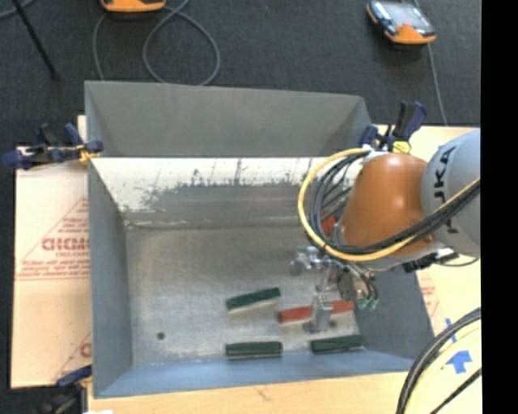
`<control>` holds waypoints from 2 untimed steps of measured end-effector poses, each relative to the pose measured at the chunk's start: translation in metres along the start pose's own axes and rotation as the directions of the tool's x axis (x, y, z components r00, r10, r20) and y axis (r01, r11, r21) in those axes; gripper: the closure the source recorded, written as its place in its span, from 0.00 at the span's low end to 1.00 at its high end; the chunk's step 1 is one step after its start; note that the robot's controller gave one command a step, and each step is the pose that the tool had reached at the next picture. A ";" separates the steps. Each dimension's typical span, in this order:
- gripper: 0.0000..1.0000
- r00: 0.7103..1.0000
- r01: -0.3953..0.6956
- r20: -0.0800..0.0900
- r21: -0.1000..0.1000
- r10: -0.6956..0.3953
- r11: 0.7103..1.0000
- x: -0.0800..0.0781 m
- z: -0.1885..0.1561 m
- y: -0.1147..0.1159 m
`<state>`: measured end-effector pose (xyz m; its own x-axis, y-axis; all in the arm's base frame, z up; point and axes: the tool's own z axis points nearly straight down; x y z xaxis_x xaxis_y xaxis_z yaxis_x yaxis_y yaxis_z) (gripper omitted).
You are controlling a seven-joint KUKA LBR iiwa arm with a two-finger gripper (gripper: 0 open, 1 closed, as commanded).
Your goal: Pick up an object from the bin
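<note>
Single camera, set above the bin (227, 121). It looks down and is tilted somewhat to one side, so the far wall shows broad and the near wall shows as a narrow strip. It sits fairly near: the bin takes up most of the view, with dark floor (267, 40) beyond the far rim. The arm (388, 202) enters from the view's right.

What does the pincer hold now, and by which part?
It cannot be told; the pincer stands at the middle of the flat red bar.

Orange-black device (402, 20) on dark floor (267, 40)
</note>
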<state>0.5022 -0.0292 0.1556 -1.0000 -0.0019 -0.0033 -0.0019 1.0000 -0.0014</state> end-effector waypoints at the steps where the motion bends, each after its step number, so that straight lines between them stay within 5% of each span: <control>1: 0.00 0.998 -0.058 -0.006 -0.002 0.058 0.998 -0.014 0.089 -0.012; 2: 1.00 0.998 -0.056 0.002 -0.001 0.056 0.998 -0.016 0.085 -0.012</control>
<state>0.5180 -0.0416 0.0708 -0.9985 0.0537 -0.0051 0.0537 0.9986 0.0002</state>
